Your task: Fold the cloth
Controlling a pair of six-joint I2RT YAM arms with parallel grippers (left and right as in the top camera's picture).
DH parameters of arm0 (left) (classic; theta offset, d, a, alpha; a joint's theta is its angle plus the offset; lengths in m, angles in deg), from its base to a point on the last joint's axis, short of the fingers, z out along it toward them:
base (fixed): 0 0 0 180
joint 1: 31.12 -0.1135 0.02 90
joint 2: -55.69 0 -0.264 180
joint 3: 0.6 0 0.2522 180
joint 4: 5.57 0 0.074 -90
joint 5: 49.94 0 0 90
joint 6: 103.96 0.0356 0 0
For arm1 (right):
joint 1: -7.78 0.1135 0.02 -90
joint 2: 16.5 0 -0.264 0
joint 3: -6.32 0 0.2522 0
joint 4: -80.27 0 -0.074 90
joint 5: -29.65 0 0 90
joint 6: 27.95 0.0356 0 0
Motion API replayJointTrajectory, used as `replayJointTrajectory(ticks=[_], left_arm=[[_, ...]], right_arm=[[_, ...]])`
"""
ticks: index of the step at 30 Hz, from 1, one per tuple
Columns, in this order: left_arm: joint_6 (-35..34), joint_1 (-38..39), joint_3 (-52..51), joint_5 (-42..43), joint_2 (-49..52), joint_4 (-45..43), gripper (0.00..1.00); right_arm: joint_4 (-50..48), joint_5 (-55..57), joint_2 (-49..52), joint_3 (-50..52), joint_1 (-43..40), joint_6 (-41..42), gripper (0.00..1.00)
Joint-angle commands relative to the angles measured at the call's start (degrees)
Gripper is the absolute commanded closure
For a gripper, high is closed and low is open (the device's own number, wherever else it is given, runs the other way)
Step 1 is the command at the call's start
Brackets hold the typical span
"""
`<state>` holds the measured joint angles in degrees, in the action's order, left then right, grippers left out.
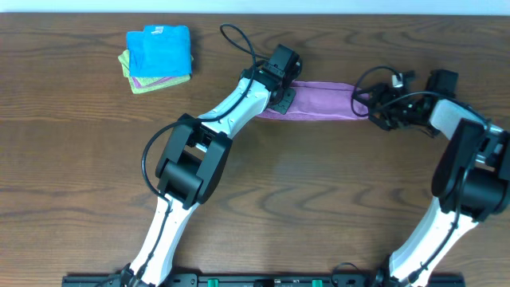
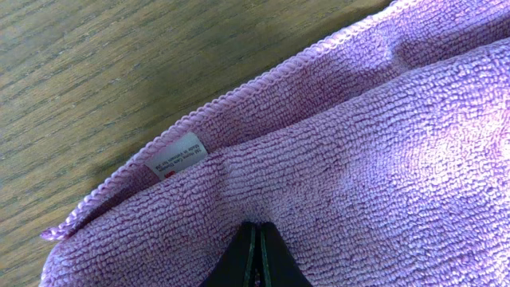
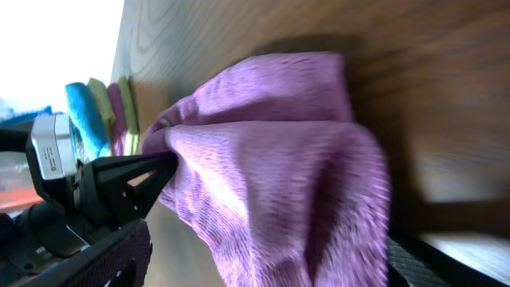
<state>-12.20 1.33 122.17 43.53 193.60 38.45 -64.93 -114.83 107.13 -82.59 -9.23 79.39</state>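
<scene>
The purple cloth [image 1: 319, 100] lies as a long folded band at the back of the table, stretched between my two grippers. My left gripper [image 1: 284, 96] is shut on its left end. In the left wrist view the closed tips [image 2: 259, 229] pinch the cloth [image 2: 358, 159] just below its white tag [image 2: 177, 155]. My right gripper [image 1: 372, 106] is at the band's right end. In the right wrist view its fingers stand wide apart around the bunched cloth [image 3: 271, 159], with a gap on the left side. The left gripper [image 3: 163, 159] shows there too, clamped on the far end.
A stack of folded cloths [image 1: 159, 58], bright blue on top of yellow-green and purple ones, sits at the back left, and its edge [image 3: 100, 112] shows in the right wrist view. The wooden table [image 1: 319, 191] spreads in front of the arms.
</scene>
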Motion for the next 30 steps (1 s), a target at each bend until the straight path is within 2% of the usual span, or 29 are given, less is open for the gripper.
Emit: replayJointTrajectory(ticks=[1, 4, 5, 7, 8, 9, 11, 13, 23, 30], left_arm=[[0.37, 0.59, -1.18, 2.56, 4.17, 1.92, 0.94], [0.37, 0.59, -1.18, 2.56, 4.17, 1.90, 0.94], [0.37, 0.59, -1.18, 2.56, 4.17, 1.90, 0.94], [0.37, 0.59, -1.18, 2.56, 4.17, 1.90, 0.95], [0.37, 0.59, -1.18, 2.56, 4.17, 1.95, 0.95], [0.37, 0.59, -1.18, 2.56, 4.17, 2.05, 0.94], [0.39, 0.59, -1.18, 2.56, 4.17, 2.32, 0.94], [0.39, 0.59, -1.18, 2.56, 4.17, 2.64, 0.94], [0.37, 0.57, -1.18, 2.51, 4.17, 4.90, 0.94], [-1.16, 0.57, -1.18, 2.36, 4.17, 5.33, 0.94]], right_arm=[[-0.39, 2.34, 3.72, 0.26, 1.53, 0.83, 0.16], [-0.76, 2.12, 4.00, 0.26, 2.21, 1.09, 0.24], [-0.94, 2.12, 4.00, 0.26, 2.51, 1.09, 0.29], [-1.20, 2.19, 4.00, 0.26, 2.71, 1.11, 0.48], [-1.38, 2.21, 4.00, 0.26, 2.71, 1.11, 0.64], [-1.42, 2.40, 4.00, 0.26, 2.71, 1.11, 0.75], [-1.36, 3.32, 4.00, 0.26, 2.69, 1.11, 0.90], [-1.42, 3.78, 4.00, 0.24, 2.69, 1.11, 0.99], [2.89, 4.09, 2.29, -3.82, 3.04, -0.28, 0.98], [6.49, 7.13, -3.69, -5.79, 6.03, -2.93, 0.99]])
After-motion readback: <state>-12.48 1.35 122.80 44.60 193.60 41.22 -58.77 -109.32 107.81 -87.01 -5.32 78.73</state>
